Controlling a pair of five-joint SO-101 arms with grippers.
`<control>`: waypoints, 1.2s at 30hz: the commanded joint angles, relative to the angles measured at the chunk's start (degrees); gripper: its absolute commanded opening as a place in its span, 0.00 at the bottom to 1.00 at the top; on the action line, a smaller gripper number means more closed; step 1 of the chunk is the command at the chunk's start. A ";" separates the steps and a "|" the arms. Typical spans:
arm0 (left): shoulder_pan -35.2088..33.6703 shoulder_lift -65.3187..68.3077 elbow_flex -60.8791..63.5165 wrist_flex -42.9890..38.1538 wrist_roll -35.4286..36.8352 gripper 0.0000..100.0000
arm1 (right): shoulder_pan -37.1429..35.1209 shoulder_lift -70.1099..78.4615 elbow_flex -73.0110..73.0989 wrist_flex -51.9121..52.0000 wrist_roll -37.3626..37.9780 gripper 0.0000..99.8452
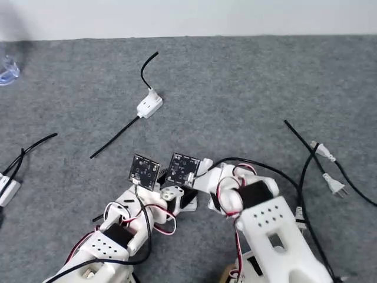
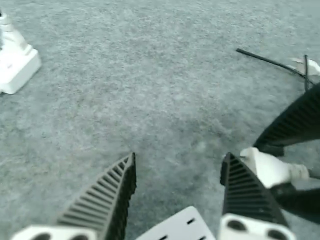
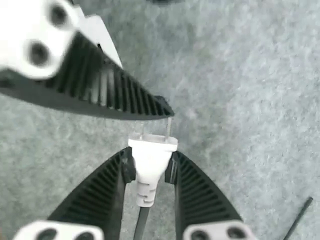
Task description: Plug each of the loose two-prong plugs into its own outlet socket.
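The right tool (image 3: 150, 161) is clamped on a white two-prong plug (image 3: 149, 172). One ribbed black finger presses each side of the plug's body, the metal prongs point away from the wrist, and the black cord trails back between the fingers. The left tool (image 2: 180, 160) stands apart, its ribbed black fingers (image 2: 107, 200) spread wide over the grey carpeted surface (image 1: 247, 88) with nothing between them. In the right wrist view, one of those fingers lies just beyond the tips of the held plug's prongs; whether they touch cannot be told.

In the high view, both arms sit at the lower centre of the frame with their wrists close together. A white outlet socket block (image 1: 149, 106) on a thin black cord lies above them in the upper middle, well apart from both tools. A second white socket block (image 1: 7, 190) lies at the left edge. At the right of the frame, two loose white plugs (image 1: 324, 152) lie near each other on black cords.
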 commanded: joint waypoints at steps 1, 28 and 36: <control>1.23 -0.26 -1.54 -1.85 2.11 0.26 | -2.42 -4.70 -4.66 2.95 -1.05 0.01; 0.79 -0.26 -1.19 -1.58 2.11 0.26 | -3.65 -19.12 -4.84 9.10 -3.60 0.01; 0.79 -0.26 -1.19 -1.58 2.11 0.26 | -4.62 -19.12 -4.84 6.90 -5.80 0.01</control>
